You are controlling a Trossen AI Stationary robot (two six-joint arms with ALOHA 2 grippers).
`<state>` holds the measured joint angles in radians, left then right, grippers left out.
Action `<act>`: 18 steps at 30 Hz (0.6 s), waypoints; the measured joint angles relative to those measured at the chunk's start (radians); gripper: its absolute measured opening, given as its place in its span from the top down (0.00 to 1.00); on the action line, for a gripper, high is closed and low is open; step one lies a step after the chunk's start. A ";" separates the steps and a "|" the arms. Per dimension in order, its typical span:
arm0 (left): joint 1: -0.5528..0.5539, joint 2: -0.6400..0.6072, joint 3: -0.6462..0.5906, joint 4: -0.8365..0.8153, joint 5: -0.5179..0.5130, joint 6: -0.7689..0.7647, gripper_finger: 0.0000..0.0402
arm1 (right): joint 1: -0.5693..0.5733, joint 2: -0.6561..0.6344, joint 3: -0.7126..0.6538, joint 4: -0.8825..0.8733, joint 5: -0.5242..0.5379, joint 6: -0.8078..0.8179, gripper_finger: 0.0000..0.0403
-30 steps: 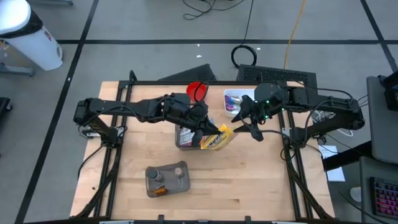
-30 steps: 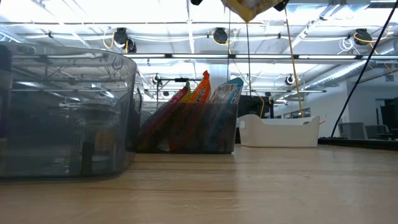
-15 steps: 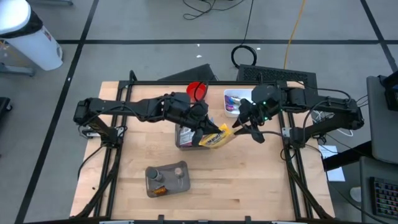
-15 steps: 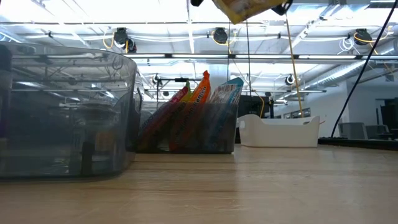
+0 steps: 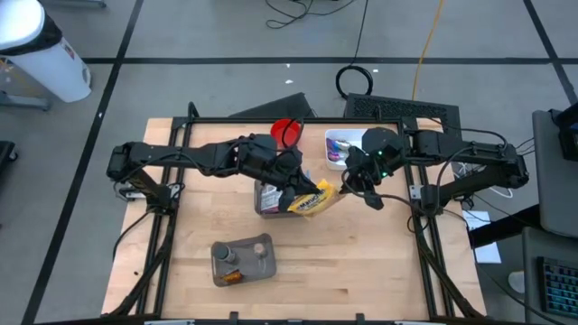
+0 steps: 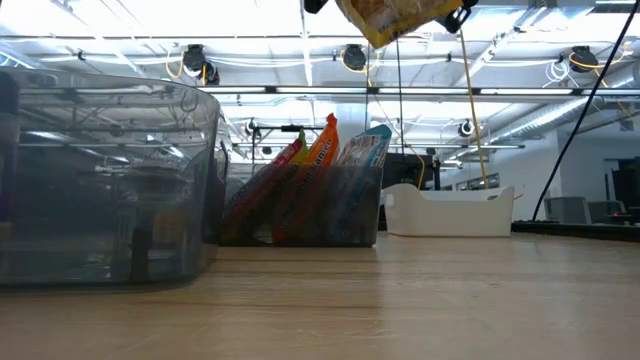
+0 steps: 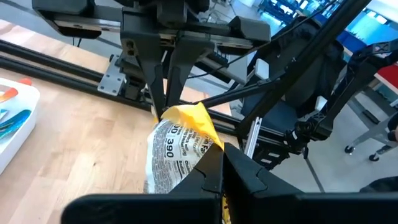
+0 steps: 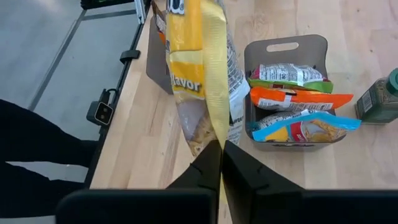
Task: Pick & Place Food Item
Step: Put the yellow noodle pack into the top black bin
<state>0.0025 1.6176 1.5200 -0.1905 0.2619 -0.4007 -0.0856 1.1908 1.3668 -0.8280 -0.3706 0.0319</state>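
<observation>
A yellow snack bag hangs above the wooden table near the centre of the high view, held at both ends by the two arms. The left gripper reaches in from the left side of the frame and has its fingers pressed together on the bag's left end; in the left wrist view the bag shows its yellow seam and white printed panel just past those closed dark fingers. The right gripper comes in from the right of the frame and pinches the bag's opposite edge, and in the right wrist view the bag hangs lengthwise from that arm's closed fingertips, its yellow seal running straight down to them. In the low view the bag appears at the top centre of the frame, well clear of the table surface. Directly beneath and just left of the bag in the high view stands a grey snack caddy, which the right wrist view shows holding green, orange and blue packets. A red cup sits toward the upper centre of the table, a white bin lies just right of it, and a grey container with jars sits in the lower left part of the table.
</observation>
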 joint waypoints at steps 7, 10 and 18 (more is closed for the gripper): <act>0.017 0.000 0.000 0.012 0.000 0.012 0.97 | 0.000 0.000 0.000 0.017 -0.001 -0.002 1.00; 0.040 0.000 0.000 0.030 0.000 0.000 0.92 | 0.000 0.000 0.000 0.027 -0.025 0.009 1.00; 0.087 0.000 0.000 0.033 0.014 -0.066 0.70 | 0.000 -0.025 0.000 0.025 -0.027 0.035 1.00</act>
<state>0.0892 1.6173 1.5200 -0.1577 0.2763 -0.4666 -0.0856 1.1657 1.3666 -0.8028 -0.3981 0.0666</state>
